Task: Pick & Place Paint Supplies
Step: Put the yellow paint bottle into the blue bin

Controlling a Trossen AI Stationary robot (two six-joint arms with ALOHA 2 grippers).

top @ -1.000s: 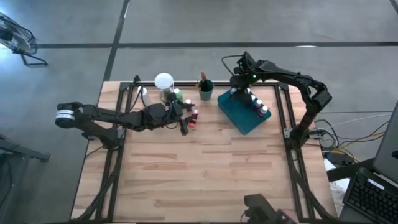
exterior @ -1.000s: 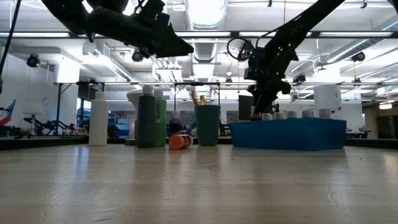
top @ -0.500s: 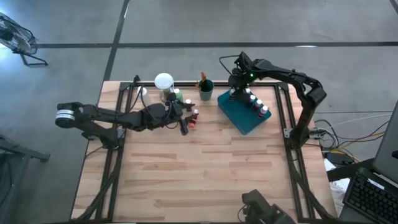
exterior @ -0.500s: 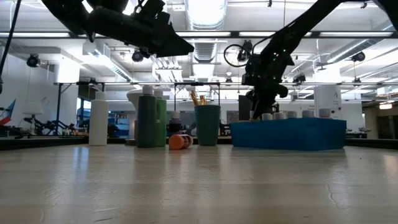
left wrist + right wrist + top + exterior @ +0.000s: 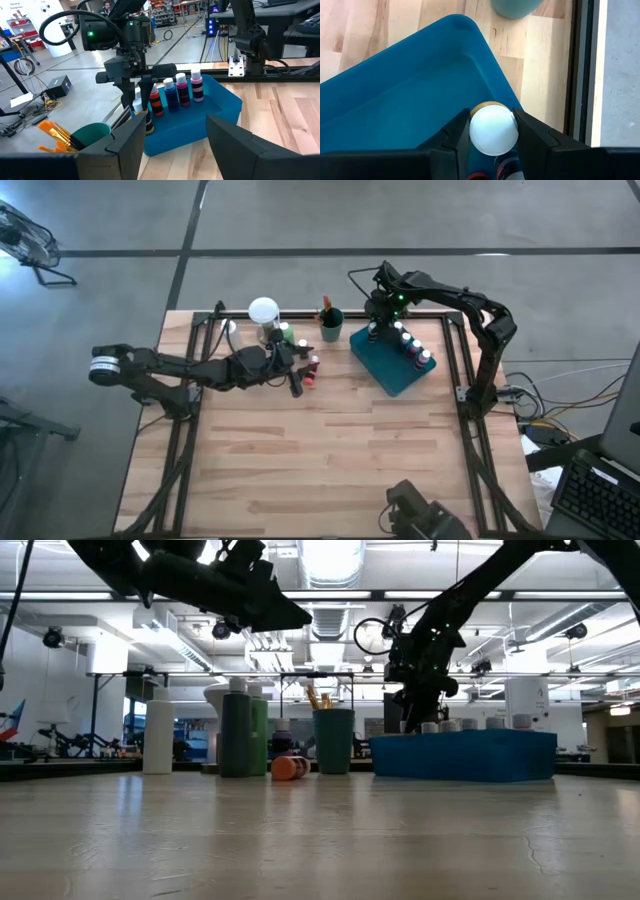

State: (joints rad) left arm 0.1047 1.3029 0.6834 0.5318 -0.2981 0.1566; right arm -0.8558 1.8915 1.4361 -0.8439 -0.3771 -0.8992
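My right gripper hangs over the far-left corner of the teal tray, shut on a white-capped paint bottle with a yellow body. Several more capped bottles stand in a row inside the tray. My left gripper is open and raised above the table, beside a cluster of bottles. In the low view a white bottle and green bottles stand upright there, and an orange one lies on its side. Brushes stick out of a teal cup. My right gripper pinches the bottle at its white cap between the two fingers, coming from above and pointing down. The bottle hangs upright below them with its lower part inside the tray's corner; whether it stands on the tray floor I cannot tell.
A round white-topped object stands at the far edge, left of the cup. Black frame rails run along the table's left and right sides. Bare wood covers the near half of the table.
My right gripper has drifted a little toward the table's left over the tray's far-left corner, staying shut on the bottle.
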